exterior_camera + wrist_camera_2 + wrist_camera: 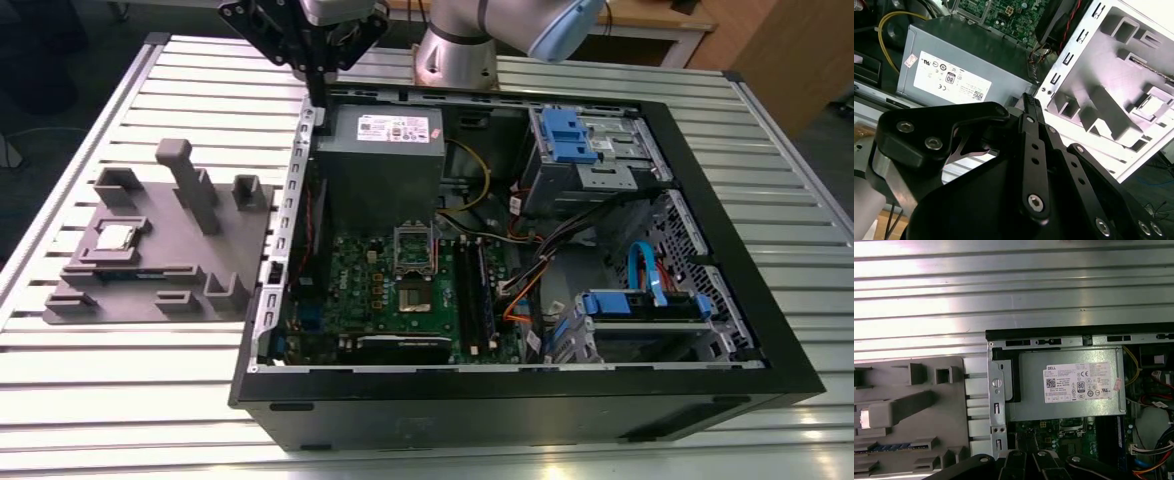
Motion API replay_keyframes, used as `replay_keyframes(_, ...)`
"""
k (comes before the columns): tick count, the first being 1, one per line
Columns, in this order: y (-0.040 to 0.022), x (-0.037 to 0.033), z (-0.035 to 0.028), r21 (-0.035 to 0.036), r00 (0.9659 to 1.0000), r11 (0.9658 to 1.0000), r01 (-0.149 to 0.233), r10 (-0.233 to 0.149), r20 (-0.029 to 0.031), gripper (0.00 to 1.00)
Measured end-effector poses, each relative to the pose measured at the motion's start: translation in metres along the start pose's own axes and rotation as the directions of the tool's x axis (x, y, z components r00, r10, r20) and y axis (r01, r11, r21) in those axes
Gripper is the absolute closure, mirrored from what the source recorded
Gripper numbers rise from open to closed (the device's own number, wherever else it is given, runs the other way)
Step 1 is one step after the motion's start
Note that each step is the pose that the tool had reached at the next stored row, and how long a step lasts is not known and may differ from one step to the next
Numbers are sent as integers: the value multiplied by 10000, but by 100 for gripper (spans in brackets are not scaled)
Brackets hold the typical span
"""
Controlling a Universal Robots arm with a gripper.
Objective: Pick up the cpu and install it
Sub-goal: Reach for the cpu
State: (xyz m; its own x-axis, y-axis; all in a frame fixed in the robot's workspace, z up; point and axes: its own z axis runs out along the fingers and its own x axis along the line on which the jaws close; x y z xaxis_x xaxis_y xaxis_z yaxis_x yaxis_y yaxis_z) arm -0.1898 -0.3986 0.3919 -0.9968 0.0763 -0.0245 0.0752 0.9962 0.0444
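The gripper (316, 82) is hovering with its 2 fingers pressed together, grasping nothing, above the rear edge of the open computer case (534, 415), beside the power supply (384, 140). The cpu (118, 237) is lying flat in a recess of the grey fixture (247, 232), outside the case on the exterior view's left, well apart from the gripper.

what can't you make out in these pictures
cpu, exterior view: too small to tell its orientation on the grey fixture.
motherboard socket, exterior view: too small to tell whether it is empty.
same socket, first wrist view: partly hidden by the power supply.
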Motion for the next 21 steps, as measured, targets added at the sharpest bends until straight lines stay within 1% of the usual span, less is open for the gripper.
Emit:
replay_keyframes(12,-4,58,0,1,10000,10000,1,-1,-1,90)
replay_keyframes(21,-7,85,0,0,10000,10000,2,-2,0,90)
